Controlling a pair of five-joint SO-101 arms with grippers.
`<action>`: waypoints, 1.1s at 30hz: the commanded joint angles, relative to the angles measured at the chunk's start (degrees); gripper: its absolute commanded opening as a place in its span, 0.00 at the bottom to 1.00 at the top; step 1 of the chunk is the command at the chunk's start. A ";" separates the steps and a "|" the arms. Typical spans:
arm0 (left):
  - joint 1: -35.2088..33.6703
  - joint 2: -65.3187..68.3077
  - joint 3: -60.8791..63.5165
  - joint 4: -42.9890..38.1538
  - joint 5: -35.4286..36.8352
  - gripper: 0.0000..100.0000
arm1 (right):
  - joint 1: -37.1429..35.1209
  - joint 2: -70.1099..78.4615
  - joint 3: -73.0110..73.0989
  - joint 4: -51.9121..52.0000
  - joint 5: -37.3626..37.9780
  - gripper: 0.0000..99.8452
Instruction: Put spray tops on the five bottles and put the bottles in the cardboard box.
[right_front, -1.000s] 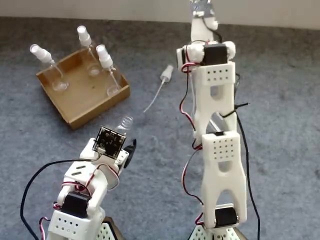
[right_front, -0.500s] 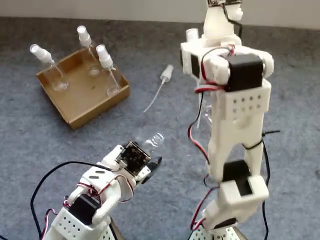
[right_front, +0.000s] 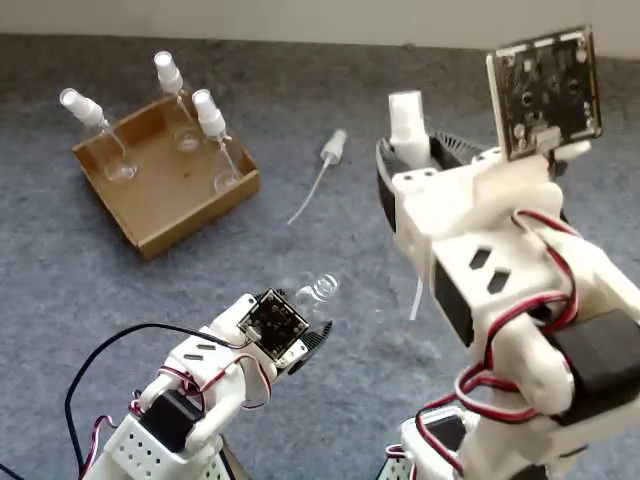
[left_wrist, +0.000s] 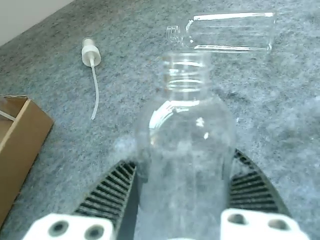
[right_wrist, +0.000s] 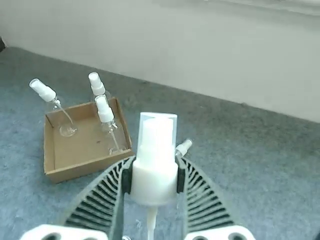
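Observation:
A clear open-necked bottle (left_wrist: 186, 135) is clamped in my left gripper (left_wrist: 185, 162), neck pointing away from the wrist; from above, the bottle (right_front: 318, 292) and gripper (right_front: 300, 328) sit low on the carpet, left of centre. My right gripper (right_wrist: 156, 165) is shut on a white spray top (right_wrist: 157, 135), held high over the carpet (right_front: 405, 112) with its thin tube hanging down. The cardboard box (right_front: 190, 215) at the back left holds three capped bottles (right_front: 212, 120). A second bare bottle (left_wrist: 227, 32) lies on its side. A loose spray top (right_front: 333, 147) lies between box and right arm.
Grey carpet (right_front: 100, 290) covers the table, with a pale wall behind it. The right arm's bulky white links (right_front: 500, 290) rise close to the high camera and hide the carpet at the right. Open carpet lies between the box and my left gripper.
The right arm has swung up and towards the high camera, carrying the spray top. The left arm has shifted right and forward with its bottle.

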 joint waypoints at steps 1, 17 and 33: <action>1.80 -0.57 1.19 -1.67 0.88 0.09 | -0.75 -5.41 8.92 0.22 -0.53 0.01; 12.09 -0.48 1.19 -4.31 0.88 0.09 | -0.84 -17.63 50.51 -31.78 -0.70 0.01; 11.91 -0.48 1.19 -4.57 0.88 0.09 | -0.84 -34.59 73.80 -48.40 -0.79 0.01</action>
